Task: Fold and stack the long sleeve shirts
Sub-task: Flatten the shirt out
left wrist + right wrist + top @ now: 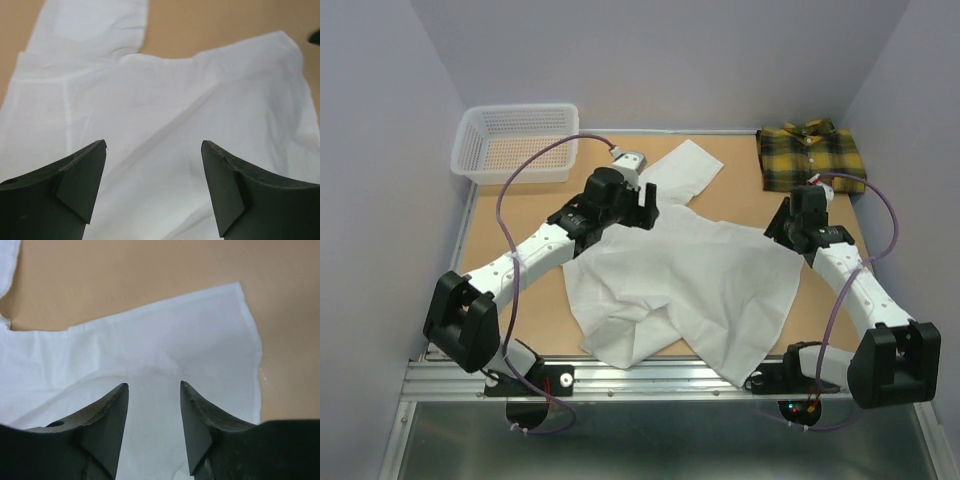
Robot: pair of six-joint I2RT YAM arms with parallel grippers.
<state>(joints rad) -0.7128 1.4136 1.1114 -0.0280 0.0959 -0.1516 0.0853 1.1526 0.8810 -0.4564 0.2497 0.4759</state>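
Note:
A plain white long sleeve shirt (690,285) lies spread and rumpled across the middle of the table, one sleeve (682,167) reaching toward the back. A yellow-and-dark-green plaid shirt (812,155) sits folded at the back right corner. My left gripper (648,207) hovers over the white shirt's upper left part; in the left wrist view the gripper (154,143) stands wide open above the white shirt (165,100) with nothing between its fingers. My right gripper (782,224) is at the shirt's upper right corner. In the right wrist view the gripper (153,384) is partly open, with the white shirt (165,347) showing through the gap.
A white plastic mesh basket (515,140) stands at the back left corner. Bare wooden table (740,185) shows between the white shirt and the plaid one. The shirt's lower hem hangs over the metal front rail (650,375). Purple walls close in three sides.

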